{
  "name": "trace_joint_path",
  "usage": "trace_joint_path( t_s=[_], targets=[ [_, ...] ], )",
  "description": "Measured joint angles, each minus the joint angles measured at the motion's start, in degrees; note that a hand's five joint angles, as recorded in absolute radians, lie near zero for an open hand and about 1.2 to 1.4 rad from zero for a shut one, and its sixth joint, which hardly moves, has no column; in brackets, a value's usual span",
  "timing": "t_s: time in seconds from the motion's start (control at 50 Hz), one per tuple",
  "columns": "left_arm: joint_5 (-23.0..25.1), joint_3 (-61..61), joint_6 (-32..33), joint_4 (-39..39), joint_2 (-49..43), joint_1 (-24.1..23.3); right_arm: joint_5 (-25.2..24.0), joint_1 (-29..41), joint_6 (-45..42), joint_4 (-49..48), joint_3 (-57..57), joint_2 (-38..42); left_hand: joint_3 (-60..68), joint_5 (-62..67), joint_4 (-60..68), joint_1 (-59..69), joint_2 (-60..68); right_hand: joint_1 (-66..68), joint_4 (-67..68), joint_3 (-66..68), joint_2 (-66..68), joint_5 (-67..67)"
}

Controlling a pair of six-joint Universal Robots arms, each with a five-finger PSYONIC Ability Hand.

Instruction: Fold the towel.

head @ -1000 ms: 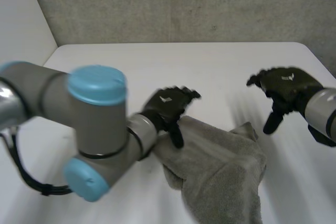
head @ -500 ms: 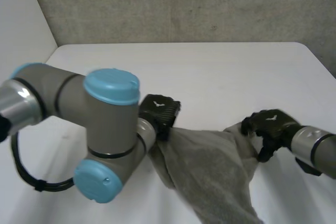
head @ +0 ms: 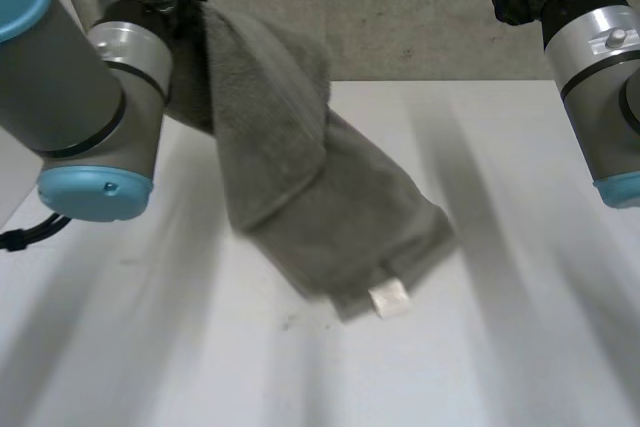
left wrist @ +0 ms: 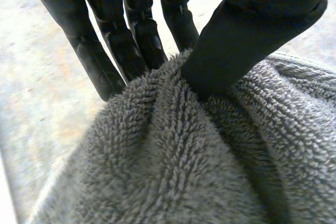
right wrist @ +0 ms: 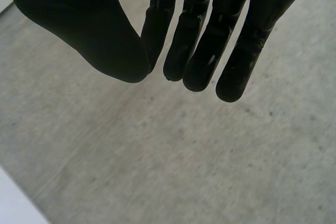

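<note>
Nearest, over the white table (head: 520, 347), the lower end of the grey towel (head: 310, 207) hangs with a small white label (head: 388, 299); no writing on it can be read. The towel rises to the left hand (left wrist: 252, 35), held high, thumb and fingers (left wrist: 131, 40) pinching a bunched fold. Farther right, the right hand (right wrist: 105, 30) is up, fingers (right wrist: 194, 35) straight, holding nothing.

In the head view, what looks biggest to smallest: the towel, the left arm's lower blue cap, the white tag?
1. towel
2. lower blue cap, which is nearer the camera, so it may look bigger than it is
3. white tag
</note>
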Motion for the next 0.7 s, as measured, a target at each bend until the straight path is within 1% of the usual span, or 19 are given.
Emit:
trace_joint_path(
  t_s=[0.04, 0.06, 0.08, 0.1, 0.12, 0.14, 0.16, 0.18, 0.2, 0.22, 0.34, 0.46, 0.5, 0.54, 0.58, 0.6, 0.64, 0.7],
  targets=[
    [-0.4, -3.3, -0.7, 0.2, 1.1, 0.9, -0.8, 0.1, -0.3, 3.2, 0.5, 0.1, 0.0, 0.2, 0.0, 0.0, 0.0, -0.1, 0.0, 0.0, 0.0, 0.0],
    [-0.4, -5.0, -0.9, 0.2, 1.5, 1.2, -1.3, 0.2, -0.4, 4.7, 0.7, 0.3, 0.0, 0.2, 0.0, 0.0, 0.0, -2.5, -3.0, -3.7, -3.5, -2.6],
    [-0.3, -7.6, -1.1, 0.0, 2.0, 1.6, -2.0, 0.5, -0.7, 7.1, 1.1, 0.8, 0.0, 0.2, 0.0, 0.0, 0.0, -14.7, -15.8, -15.8, -15.7, -14.2],
    [-0.2, -9.9, -1.2, -0.2, 2.2, 1.9, -2.9, 0.8, -1.0, 9.9, 1.6, 1.5, 0.0, 0.2, 0.0, 0.0, 0.0, -17.0, -18.2, -18.2, -19.3, -16.4],
    [-0.1, -11.6, -1.2, -0.3, 2.4, 2.1, -3.4, 1.1, -1.1, 11.5, 1.9, 1.9, 0.0, 0.2, 0.0, 0.0, 0.0, -26.4, -30.9, -30.8, -31.8, -28.8],
    [0.1, -14.4, -1.3, -0.4, 2.7, 2.5, -4.1, 1.4, -1.4, 13.7, 2.2, 2.6, 0.0, 0.2, 0.0, 0.0, 0.0, -28.7, -34.5, -34.3, -34.2, -32.6],
    [0.4, -17.0, -1.3, -0.5, 2.8, 2.8, -4.9, 1.9, -1.7, 16.6, 2.8, 3.7, 0.0, 0.3, 0.0, 0.0, 0.0, -32.5, -40.7, -40.5, -40.2, -38.9],
    [0.4, -17.0, -1.3, -0.5, 2.8, 2.8, -4.9, 1.9, -1.7, 16.6, 2.8, 3.7, 0.0, 0.3, 0.0, 0.0, 0.0, -32.5, -40.7, -40.5, -40.2, -38.9],
    [0.9, -22.4, -1.2, -0.7, 3.1, 3.7, -5.8, 2.5, -2.2, 20.1, 3.5, 5.3, 0.0, 0.2, 0.0, 0.0, 0.0, -37.2, -47.3, -46.8, -46.3, -45.8],
    [1.0, -23.9, -1.2, -0.7, 3.1, 3.9, -6.1, 2.7, -2.3, 21.4, 3.9, 6.1, 0.0, 0.2, 0.0, 0.0, 0.0, -39.2, -50.4, -49.7, -48.2, -48.8],
    [1.7, -32.0, -1.0, -0.9, 5.4, 5.1, -6.5, 3.5, -1.8, 24.2, 5.5, 10.1, 0.0, 0.2, 0.0, 0.0, 0.0, -39.5, -51.2, -51.1, -48.8, -50.0],
    [3.0, -32.6, -1.0, -1.3, 12.5, 4.8, -6.3, 5.0, 2.5, 24.0, 5.7, 12.2, 0.0, 0.2, 0.0, 0.0, 0.0, -39.5, -51.1, -51.1, -48.8, -50.0],
    [4.0, -31.2, -1.0, -1.4, 15.5, 4.4, -6.3, 5.6, 4.8, 24.0, 5.7, 12.6, 0.0, 0.2, 0.0, 0.0, 0.0, -39.5, -51.1, -51.1, -48.8, -50.0],
    [5.3, -28.9, -1.1, -1.6, 18.5, 3.9, -6.3, 6.9, 9.7, 24.2, 5.7, 13.4, 0.0, 0.2, 0.0, 0.0, 0.0, -39.5, -51.1, -51.1, -48.8, -50.0],
    [6.3, -26.6, -1.1, -1.9, 20.5, 3.3, -6.3, 7.9, 12.8, 24.4, 5.7, 14.0, 0.0, 0.2, 0.0, 0.0, 0.0, -39.5, -51.1, -51.1, -48.8, -50.0],
    [6.3, -26.6, -1.1, -1.9, 20.5, 3.3, -6.3, 7.9, 12.8, 24.4, 5.7, 14.0, 0.0, 0.2, 0.0, 0.0, 0.0, -39.5, -51.1, -51.1, -48.8, -50.0],
    [7.1, -20.9, -1.2, -3.3, 22.5, 1.7, -6.5, 9.8, 17.7, 24.3, 5.6, 15.0, 0.0, 0.2, 0.0, 0.0, 0.0, -41.0, -51.1, -52.5, -50.3, -51.1],
    [7.3, -15.3, -1.3, -5.0, 23.2, 0.1, -6.6, 11.7, 21.5, 24.1, 5.4, 16.2, 0.0, 0.2, 0.0, 0.0, 0.0, -42.0, -51.1, -53.9, -52.0, -52.0]
  ],
)
